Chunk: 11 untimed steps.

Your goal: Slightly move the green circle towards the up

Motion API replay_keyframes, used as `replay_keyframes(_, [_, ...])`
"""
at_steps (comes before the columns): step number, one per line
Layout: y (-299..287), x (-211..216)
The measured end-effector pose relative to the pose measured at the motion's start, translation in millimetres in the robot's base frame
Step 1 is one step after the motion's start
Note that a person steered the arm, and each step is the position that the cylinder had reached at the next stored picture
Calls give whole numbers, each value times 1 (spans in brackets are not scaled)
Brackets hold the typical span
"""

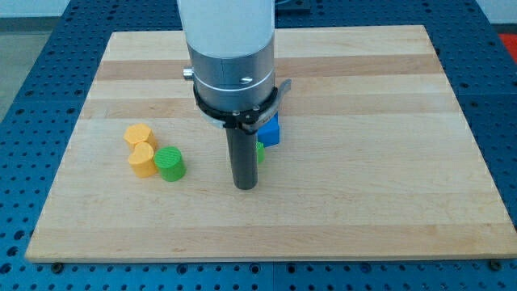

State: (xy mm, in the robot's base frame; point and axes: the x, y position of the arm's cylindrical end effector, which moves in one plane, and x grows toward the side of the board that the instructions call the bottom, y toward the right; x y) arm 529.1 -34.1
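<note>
Light wooden board surface (363, 202) on blue perforated bench (24, 48). Green round block (170, 163) toward view's left, touching lower of two yellow-orange blocks (142, 160); other yellow-orange block (139, 135) just above. Dark rod's tip (245, 186) near centre, well apart from green circle, to its right. Blue block (269, 131) and second green block (260, 152) partly hidden behind rod. No fingers on this arm, only rod.

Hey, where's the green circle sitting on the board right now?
The green circle sits in the view's left half, touching the lower of two yellow blocks on its left. My tip is off to its right, well apart.
</note>
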Motion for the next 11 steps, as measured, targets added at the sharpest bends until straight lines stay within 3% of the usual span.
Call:
replay_keyframes(2, [-1, 8])
replay_keyframes(3, [-49, 32])
replay_keyframes(5, [-121, 26])
replay_keyframes(7, [-123, -8])
replay_keyframes(9, [-90, -16])
replay_keyframes(11, [-159, 13])
